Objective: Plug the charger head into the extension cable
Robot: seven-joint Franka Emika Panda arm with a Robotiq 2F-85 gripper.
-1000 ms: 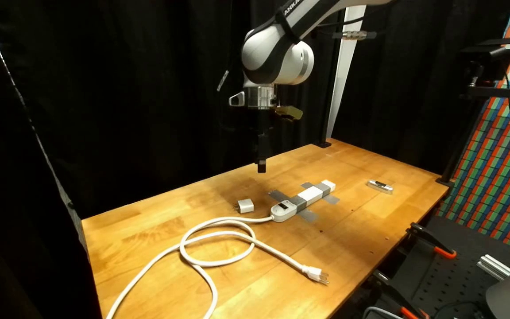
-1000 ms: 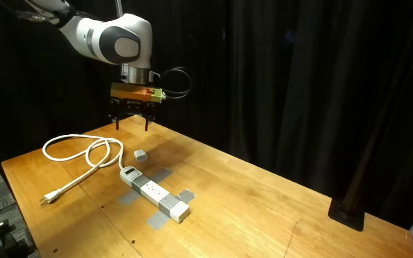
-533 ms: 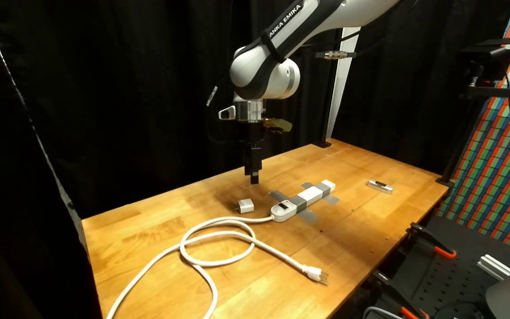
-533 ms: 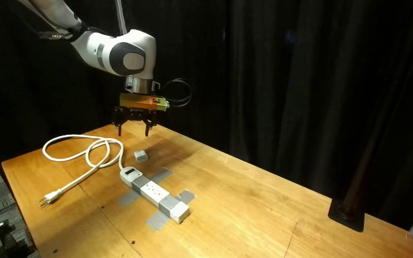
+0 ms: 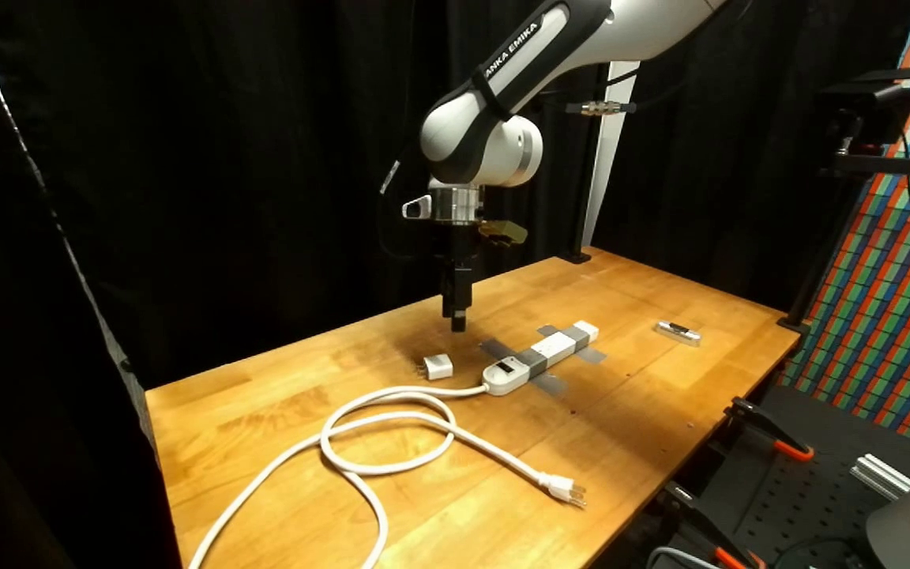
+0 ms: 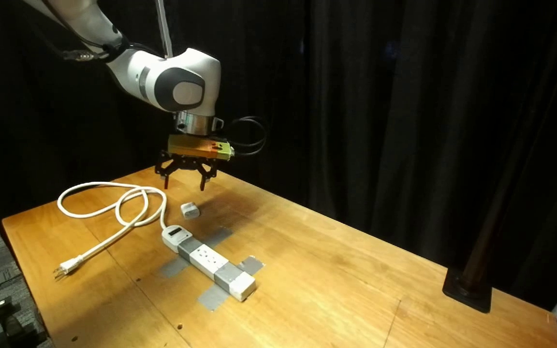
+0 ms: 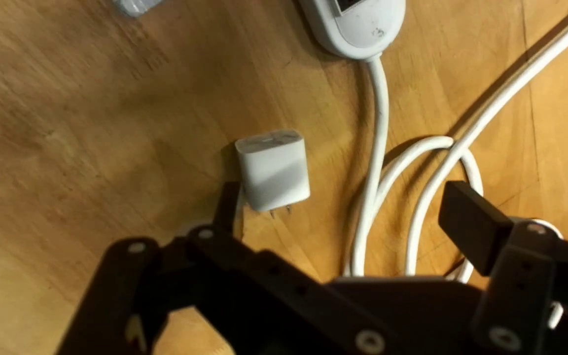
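The charger head (image 5: 438,367), a small white block, lies on the table in both exterior views (image 6: 190,210). In the wrist view the charger head (image 7: 275,172) shows two thin prongs toward the gripper. The extension cable's white socket bar (image 6: 209,260) is held by grey tape, and it also shows in an exterior view (image 5: 554,348). Its near end (image 7: 358,24) is at the top of the wrist view. My gripper (image 6: 184,188) is open and empty, above the table near the charger head. In the wrist view the charger head lies beyond the left fingertip, off the middle of the jaws (image 7: 345,207).
The looped white cord (image 5: 392,472) lies beside the charger head and ends in a plug (image 5: 562,487). A small silver and dark object (image 5: 678,333) lies past the bar. Clamps with orange ends (image 5: 793,450) sit along the table edge. A black post base (image 6: 467,292) stands at a corner.
My gripper has come down toward the table and stays open. In the latest half second it has lowered only slightly and shifted a little sideways. The charger head and cable have not moved.
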